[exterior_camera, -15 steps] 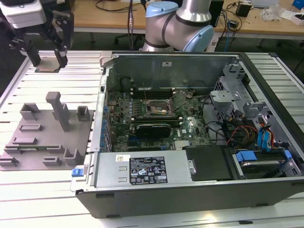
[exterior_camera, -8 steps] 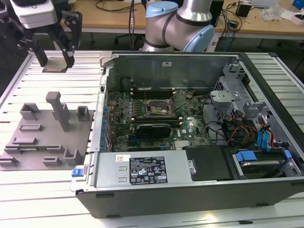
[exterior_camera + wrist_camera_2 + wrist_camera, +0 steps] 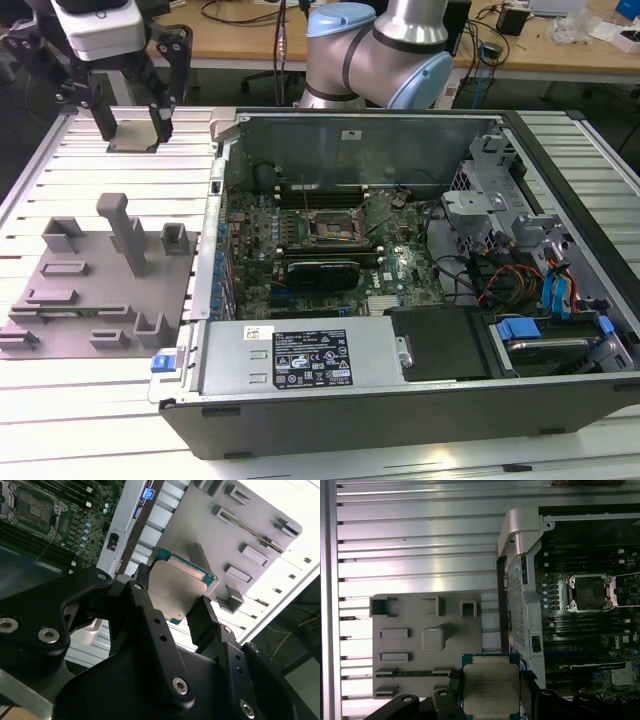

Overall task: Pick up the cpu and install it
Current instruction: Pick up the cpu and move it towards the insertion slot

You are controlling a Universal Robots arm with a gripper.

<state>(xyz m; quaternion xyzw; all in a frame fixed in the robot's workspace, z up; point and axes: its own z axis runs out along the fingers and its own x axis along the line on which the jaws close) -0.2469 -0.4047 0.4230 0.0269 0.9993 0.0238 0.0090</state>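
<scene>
Jaws clamped on the cpu (image 3: pixel 490 687), one each side. Grey fixture (image 3: pixel 427 640) lies below them on the counter (image 3: pixel 420 555). Open PC case (image 3: pixel 400 425) is beside them.

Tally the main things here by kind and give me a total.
cpu, held between the gripper's fingers: 1
gripper: 1
robot arm: 1
computer case, lying open: 1
socket on the board inside the case: 1
grey fixture plate: 1
Total: 6
</scene>
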